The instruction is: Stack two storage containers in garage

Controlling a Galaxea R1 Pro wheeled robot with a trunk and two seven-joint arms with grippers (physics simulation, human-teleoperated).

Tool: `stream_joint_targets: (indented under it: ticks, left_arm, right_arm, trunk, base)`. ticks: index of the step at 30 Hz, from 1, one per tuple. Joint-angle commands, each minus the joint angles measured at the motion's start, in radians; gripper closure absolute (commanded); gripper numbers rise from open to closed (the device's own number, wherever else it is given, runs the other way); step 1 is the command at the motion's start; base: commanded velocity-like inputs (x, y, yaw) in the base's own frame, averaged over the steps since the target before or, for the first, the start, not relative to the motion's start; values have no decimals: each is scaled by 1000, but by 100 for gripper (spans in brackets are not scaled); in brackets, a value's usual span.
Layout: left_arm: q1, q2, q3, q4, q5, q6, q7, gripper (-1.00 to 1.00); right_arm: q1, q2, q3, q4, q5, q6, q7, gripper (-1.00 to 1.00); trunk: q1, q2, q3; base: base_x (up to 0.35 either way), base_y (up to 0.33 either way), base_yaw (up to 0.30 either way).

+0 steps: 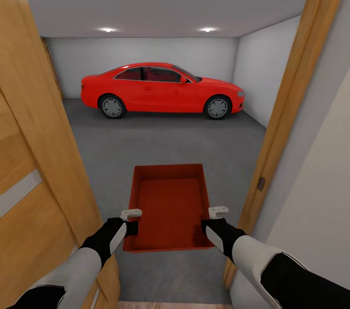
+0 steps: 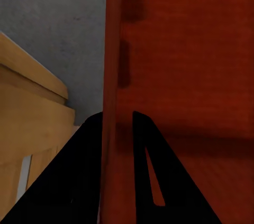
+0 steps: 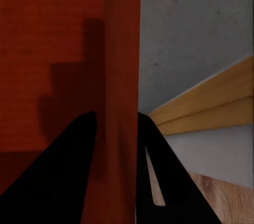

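Note:
I hold one orange-red storage container (image 1: 168,204) level in front of me, above the dark grey garage floor (image 1: 160,144), in the doorway. My left gripper (image 1: 130,226) is shut on its left wall, and my right gripper (image 1: 206,225) is shut on its right wall. In the left wrist view the black fingers (image 2: 87,171) straddle the container wall (image 2: 111,76). In the right wrist view the fingers (image 3: 74,171) pinch the opposite wall (image 3: 123,76). The container is empty.
A wooden panel door (image 1: 29,153) stands open close on my left. The wooden door frame (image 1: 291,105) rises on my right beside a pale wall (image 1: 321,178). A red car (image 1: 160,90) is parked across the garage's far end.

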Motion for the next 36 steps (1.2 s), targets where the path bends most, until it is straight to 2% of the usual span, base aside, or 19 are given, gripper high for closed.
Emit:
stream_joint_targets:
  ticks: [1, 8, 18, 36]
  left_arm:
    - [0, -3, -5, -1, -18, 8, 14, 100]
    - [0, -3, -5, 0, -17, 8, 13, 100]
    - [0, -3, -5, 1, -18, 8, 12, 100]
    - [0, -3, -5, 1, -18, 8, 14, 100]
  right_arm:
    - [-2, 15, -7, -1, 19, 7, -6, 100]
    - [-2, 16, -7, -1, 19, 7, -7, 100]
    - [-2, 15, -7, -1, 19, 6, -7, 100]
    - [-2, 15, -7, -1, 19, 6, -7, 100]
  trunk:
    - [1, -2, -2]
    - [1, -2, -2]
    - [1, -2, -2]
    - [1, -2, -2]
  base:
    - [0, 0, 0]
    - [29, 0, 0]
    - [240, 0, 0]
    - [134, 38, 0]
